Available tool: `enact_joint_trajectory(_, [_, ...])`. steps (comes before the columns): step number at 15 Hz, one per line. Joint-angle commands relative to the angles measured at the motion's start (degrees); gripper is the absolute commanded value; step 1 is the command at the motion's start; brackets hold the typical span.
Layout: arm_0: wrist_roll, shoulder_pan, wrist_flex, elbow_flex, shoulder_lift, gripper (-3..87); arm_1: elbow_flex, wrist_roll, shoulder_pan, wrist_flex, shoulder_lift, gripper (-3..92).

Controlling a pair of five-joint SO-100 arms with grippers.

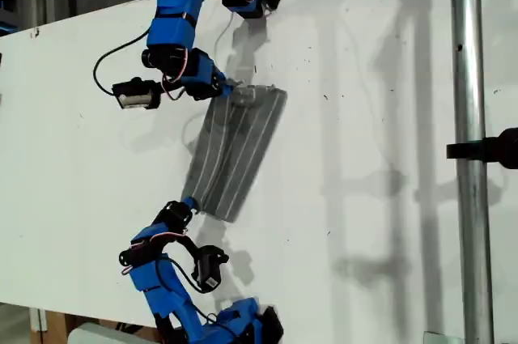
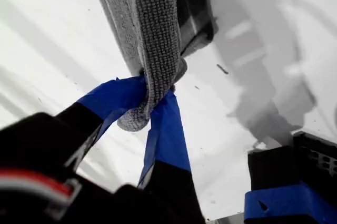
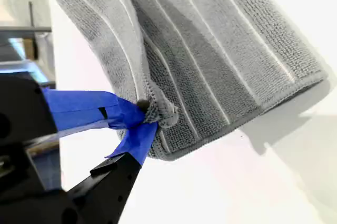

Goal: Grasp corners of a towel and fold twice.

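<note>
Judging by the towel lying doubled, you were mid-fold w/ my first gripper & my second gripper each clamped on corners; next move called for carrying both across together.

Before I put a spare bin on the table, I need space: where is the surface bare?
Bare white table runs between the towel and the metal pole on the exterior view's right. Also bare: the exterior view's left, beyond both arms. Crowded: the towel strip, pinched by my first gripper and second gripper.
</note>
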Motion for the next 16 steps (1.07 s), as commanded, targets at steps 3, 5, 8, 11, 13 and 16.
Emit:
enact_joint_trajectory(3, [-2.99, 0.97, -0.35, 5.45, 4.22, -2.9, 6.24, 3.78, -5.98, -7.38, -0.53, -0.2])
enact_joint_trajectory(5, [-7.47, 4.83, -4.66, 15.21, 9.14, -2.9, 8.53, 7.82, -10.02, -13.45, -6.59, -0.2])
enact_joint_trajectory(8, [-11.43, 7.21, -11.34, 26.89, 11.43, -2.9, 8.53, 9.67, -10.9, -19.07, -14.15, -0.2])
enact_joint_trajectory(11, [-13.54, 8.26, -16.44, 32.96, 11.87, -2.8, 8.53, 10.81, -11.07, -23.2, -20.04, -0.2])
enact_joint_trajectory(13, [-14.5, 6.68, -20.21, 36.39, 10.63, -2.1, 8.96, 11.69, -10.72, -24.17, -23.12, -0.2])
enact_joint_trajectory(16, [-16.08, 5.19, -19.51, 37.18, 8.96, 11.6, 9.67, 14.24, -11.25, -21.01, -21.53, -0.2])
